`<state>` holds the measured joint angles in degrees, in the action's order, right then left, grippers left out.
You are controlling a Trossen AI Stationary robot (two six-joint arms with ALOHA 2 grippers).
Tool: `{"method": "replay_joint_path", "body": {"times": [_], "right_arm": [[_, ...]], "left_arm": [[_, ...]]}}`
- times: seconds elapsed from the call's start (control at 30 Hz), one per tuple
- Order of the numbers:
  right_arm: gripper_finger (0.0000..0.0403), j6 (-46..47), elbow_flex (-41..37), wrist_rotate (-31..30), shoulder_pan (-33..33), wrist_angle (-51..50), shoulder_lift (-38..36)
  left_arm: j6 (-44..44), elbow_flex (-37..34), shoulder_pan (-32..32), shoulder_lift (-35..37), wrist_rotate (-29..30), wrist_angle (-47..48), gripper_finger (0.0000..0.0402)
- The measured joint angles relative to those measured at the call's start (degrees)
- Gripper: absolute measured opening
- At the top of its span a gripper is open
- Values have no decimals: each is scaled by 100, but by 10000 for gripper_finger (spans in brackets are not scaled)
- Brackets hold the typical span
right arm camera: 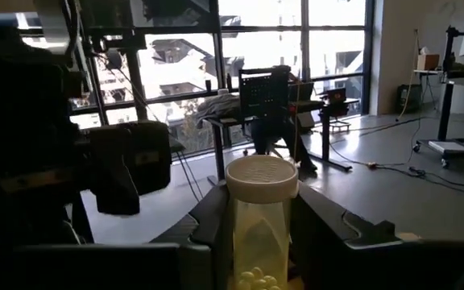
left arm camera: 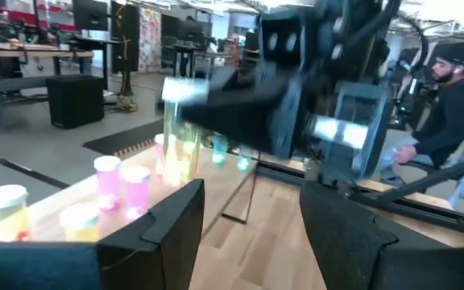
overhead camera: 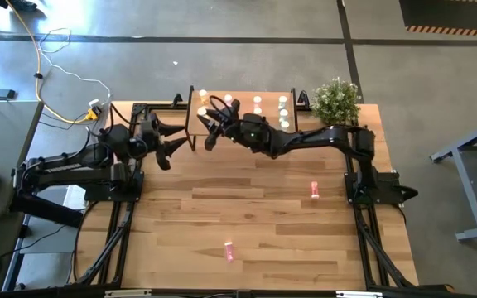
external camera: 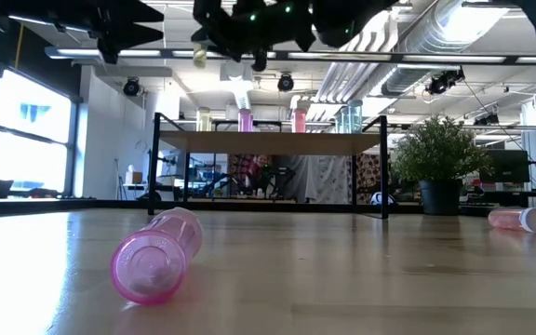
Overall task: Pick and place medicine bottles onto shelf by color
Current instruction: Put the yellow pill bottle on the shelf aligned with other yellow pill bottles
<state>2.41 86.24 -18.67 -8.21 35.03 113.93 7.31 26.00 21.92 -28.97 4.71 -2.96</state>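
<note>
Lying on its side close to the low camera is a pink bottle [external camera: 156, 255], with its round end turned toward us. It rests on the wooden worktop [overhead camera: 255, 223]. From above it shows near the front edge of the worktop [overhead camera: 229, 251]. Another pink bottle [overhead camera: 314, 190] lies on its side farther back and off to the right, well apart from the first one.

At the back of the worktop stands the shelf [overhead camera: 267, 96], a small light wood board on thin dark legs. Little bottles with white caps stand on it in a few short rows. In the low view I can see a yellow one [external camera: 203, 119], two pink ones [external camera: 246, 119] and a pale green one [external camera: 349, 117] up there. A small green plant [overhead camera: 335, 99] in a pot sits just beside the shelf, at the right back corner.

The right pincer [right arm camera: 258, 211] is up in the air over the left part of the shelf. It is pinching a yellow bottle [right arm camera: 260, 221] with a white cap, standing upright between its two fingers.

The left pincer [left arm camera: 252, 209] hangs just by the left end of the shelf. Its fingers are spread apart and nothing is between them.

A person [left arm camera: 445, 105] in dark clothes sits in the room behind the worktop.
</note>
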Motion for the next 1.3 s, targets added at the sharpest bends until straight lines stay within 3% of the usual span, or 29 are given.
{"method": "replay_joint_path", "body": {"times": [0.63, 1.3], "right_arm": [[92, 828, -7, -771, -30, 345, 912], [92, 809, -9, -775, -109, 337, 1187]], "left_arm": [[-2, 2, 292, 78, -363, 15, 195], [-2, 4, 292, 76, -363, 203, 195]]}}
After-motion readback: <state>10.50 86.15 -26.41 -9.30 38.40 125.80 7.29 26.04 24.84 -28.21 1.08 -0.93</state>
